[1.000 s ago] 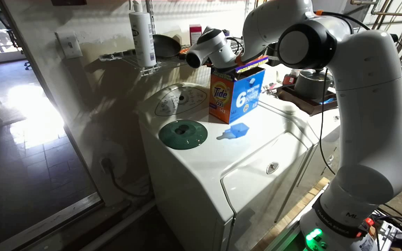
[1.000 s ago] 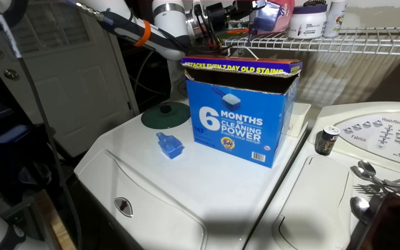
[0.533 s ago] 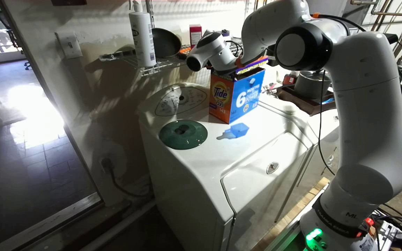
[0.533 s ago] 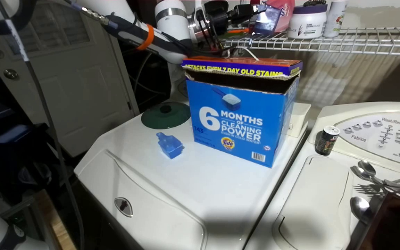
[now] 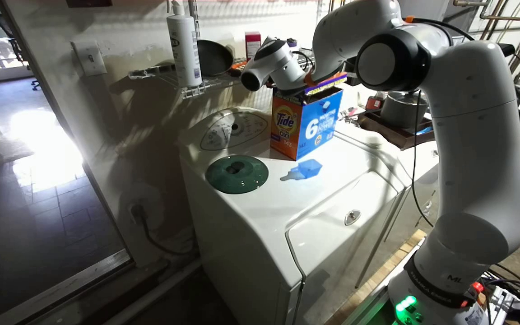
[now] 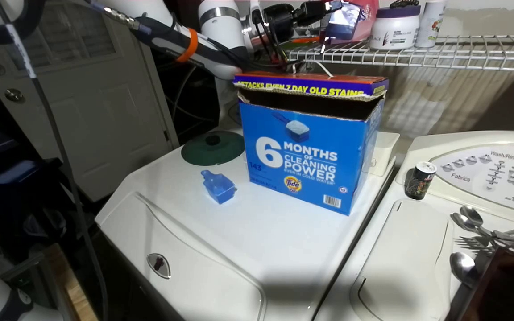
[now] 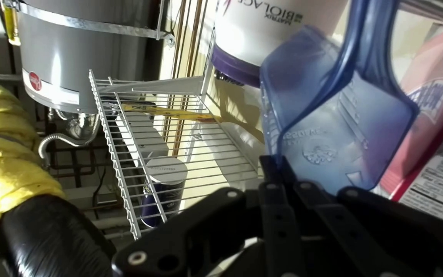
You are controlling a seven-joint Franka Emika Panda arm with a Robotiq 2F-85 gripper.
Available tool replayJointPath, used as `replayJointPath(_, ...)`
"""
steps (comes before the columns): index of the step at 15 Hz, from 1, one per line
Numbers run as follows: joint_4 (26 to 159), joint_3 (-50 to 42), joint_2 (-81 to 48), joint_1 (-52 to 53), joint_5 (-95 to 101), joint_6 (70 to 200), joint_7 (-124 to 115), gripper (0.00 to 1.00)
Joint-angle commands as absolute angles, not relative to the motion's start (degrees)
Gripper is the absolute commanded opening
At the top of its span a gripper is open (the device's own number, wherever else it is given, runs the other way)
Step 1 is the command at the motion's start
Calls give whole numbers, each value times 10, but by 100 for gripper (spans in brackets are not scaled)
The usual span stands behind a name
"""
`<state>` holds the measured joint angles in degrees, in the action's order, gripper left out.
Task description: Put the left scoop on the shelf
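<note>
The pale light-blue left scoop [image 7: 321, 142] fills the upper right of the wrist view. My gripper [image 7: 277, 167] is shut on the scoop's thin rim. In an exterior view the scoop [image 6: 345, 20] hangs from the gripper [image 6: 333, 6], in front of a pink container at the near end of the shelf. The white wire shelf [image 6: 484, 55] also shows in the wrist view [image 7: 190, 150] and in an exterior view [image 5: 165, 76]. I cannot tell whether the scoop touches the shelf. In an exterior view, the arm hides the gripper and scoop.
On the shelf stand a pink container [image 6: 367, 20], a Biolage jar [image 6: 394, 29], a slim bottle [image 6: 431, 22], a pan [image 5: 215, 58] and a pump bottle [image 5: 184, 49]. Below, a Tide box [image 6: 301, 147], a green disc [image 6: 213, 149] and a bright-blue scoop [image 6: 219, 187] sit on the washer.
The arm has shifted slightly; the gripper and held scoop dipped a little, then rose again. The scoop's face catches more light now. The grip has not changed.
</note>
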<state>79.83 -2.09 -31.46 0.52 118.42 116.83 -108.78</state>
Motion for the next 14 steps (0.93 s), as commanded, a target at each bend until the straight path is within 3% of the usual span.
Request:
replayJointPath(1, 780, -17, -330, 2, 1214, 1164, -1127, 1)
replayJointPath(14, 776, -14, -347, 1, 1216, 1163, -1141, 1)
